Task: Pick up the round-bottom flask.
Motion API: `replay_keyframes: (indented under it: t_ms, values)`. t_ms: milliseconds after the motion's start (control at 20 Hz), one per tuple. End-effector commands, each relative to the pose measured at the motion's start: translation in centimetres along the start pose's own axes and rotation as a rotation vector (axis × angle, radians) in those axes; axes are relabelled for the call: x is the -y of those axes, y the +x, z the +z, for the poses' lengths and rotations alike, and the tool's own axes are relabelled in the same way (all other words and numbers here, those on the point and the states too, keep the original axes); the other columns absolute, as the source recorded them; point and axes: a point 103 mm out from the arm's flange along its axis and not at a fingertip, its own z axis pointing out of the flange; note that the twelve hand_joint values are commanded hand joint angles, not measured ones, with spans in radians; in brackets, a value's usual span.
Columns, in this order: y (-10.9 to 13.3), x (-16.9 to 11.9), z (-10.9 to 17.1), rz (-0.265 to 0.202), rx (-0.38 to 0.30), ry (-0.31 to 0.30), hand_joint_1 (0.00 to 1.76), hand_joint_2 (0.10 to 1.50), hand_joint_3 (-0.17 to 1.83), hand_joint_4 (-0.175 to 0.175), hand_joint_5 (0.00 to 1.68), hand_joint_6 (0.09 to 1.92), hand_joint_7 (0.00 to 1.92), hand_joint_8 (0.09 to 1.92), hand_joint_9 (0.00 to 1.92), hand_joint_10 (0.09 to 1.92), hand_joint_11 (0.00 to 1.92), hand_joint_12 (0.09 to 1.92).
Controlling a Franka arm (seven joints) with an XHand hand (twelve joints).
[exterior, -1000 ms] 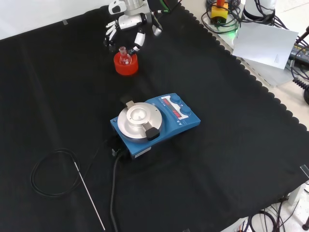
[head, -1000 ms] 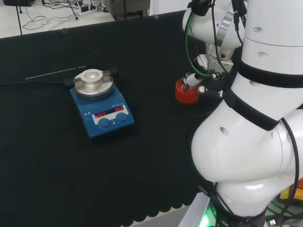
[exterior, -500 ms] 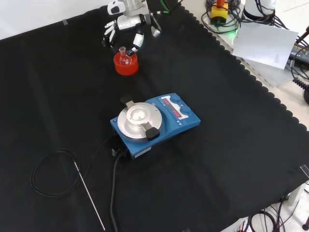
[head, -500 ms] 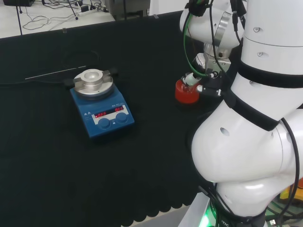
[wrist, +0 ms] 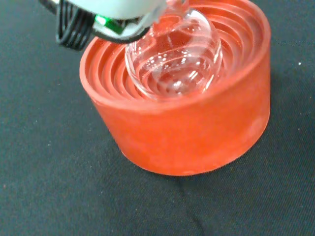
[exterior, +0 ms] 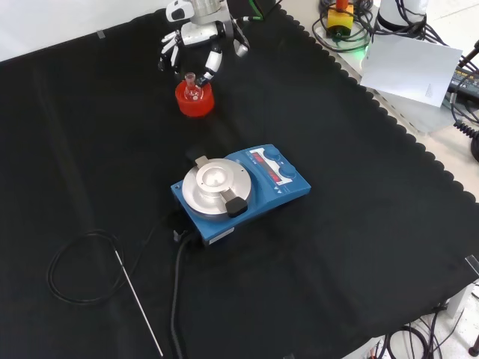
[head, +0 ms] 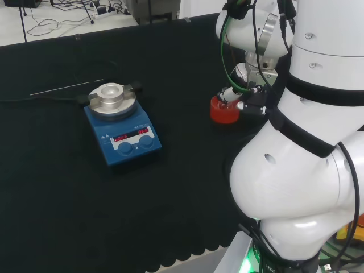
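1. The round-bottom flask (wrist: 173, 59) sits in the ribbed hollow of a red stand (wrist: 182, 128), neck up. A round belly cannot stand on flat cloth, so the ring is what keeps it upright.
2. In the front view the stand is at the far end of the black cloth (exterior: 359, 224), well apart from the blue magnetic stirrer (exterior: 239, 187) in the middle, which leaves room round the flask.
3. The hand (exterior: 198, 37) hangs just behind and above the flask (exterior: 192, 84), its fingers (exterior: 210, 66) spread and reaching down on either side of the neck. I judge that they are set wide to close on the neck, the one part clear of the ring.
4. Whether a finger touches the glass I cannot tell; nothing looks gripped.
5. In the wrist view the belly rests low in the ribs, so the flask is not yet lifted.
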Motion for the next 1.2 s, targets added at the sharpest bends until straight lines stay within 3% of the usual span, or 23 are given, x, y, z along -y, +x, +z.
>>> replay_keyframes:
  t_ms: [50,400,1200]
  values:
    - [0.5,0.1,-0.4,-0.006,0.023,-0.037,1.11,0.73,0.6,0.11,1.17,0.83,0.47,0.69,0.61,0.63,0.26,1.36]
    - [0.3,0.4,-1.6,0.008,-0.022,-0.04,1.12,0.66,0.74,0.081,1.17,0.89,0.49,0.68,0.66,0.6,0.32,1.35]
    - [4.3,3.5,-8.8,-0.028,0.026,-0.081,1.13,0.64,0.77,0.056,1.17,0.91,0.47,0.68,0.66,0.6,0.36,1.34]
